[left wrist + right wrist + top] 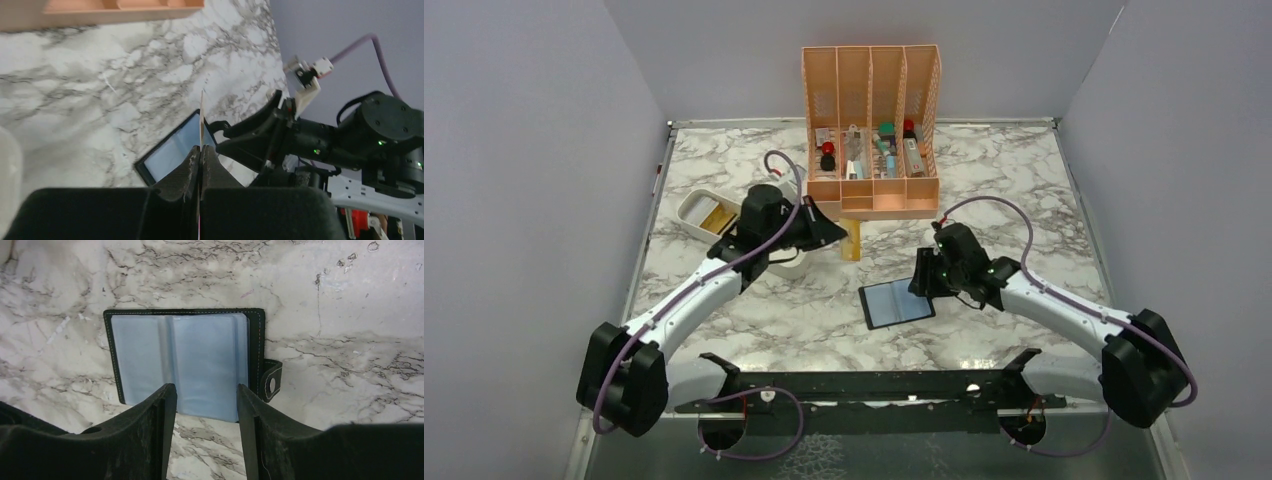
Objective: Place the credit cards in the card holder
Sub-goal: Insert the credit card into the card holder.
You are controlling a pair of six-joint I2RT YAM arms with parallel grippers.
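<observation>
The card holder (pixel 897 304) lies opened flat on the marble tabletop (pixel 1024 180), in front of the arms and slightly right of centre, with its bluish transparent pockets facing up. In the right wrist view its clasp tab (pixel 271 385) projects from the right-hand edge of the black cover. The right hand (pixel 206 390) is positioned at the right edge of the card holder with its jaws parted. Nothing sits between the two fingers (pixel 162 410), and the pocket surface is visible through the gap. Whether the fingertips contact the cover cannot be determined. One gold credit card (pixel 853 240) is clamped in the left hand (pixel 832 232), whose jaws are closed fully onto it. In the left wrist view the credit card (pixel 201 117) appears edge-on as a thin line rising from between the closed fingertips of the left hand (pixel 200 155), with the card holder (pixel 172 150) lying on the tabletop beyond it. From above, the held credit card is apart from the card holder, on its far left side and just in front of the orange organiser (pixel 871 125). Further gold cards (pixel 716 217) rest in the white tray (pixel 692 205) on the left side of the tabletop, beside the left arm.
</observation>
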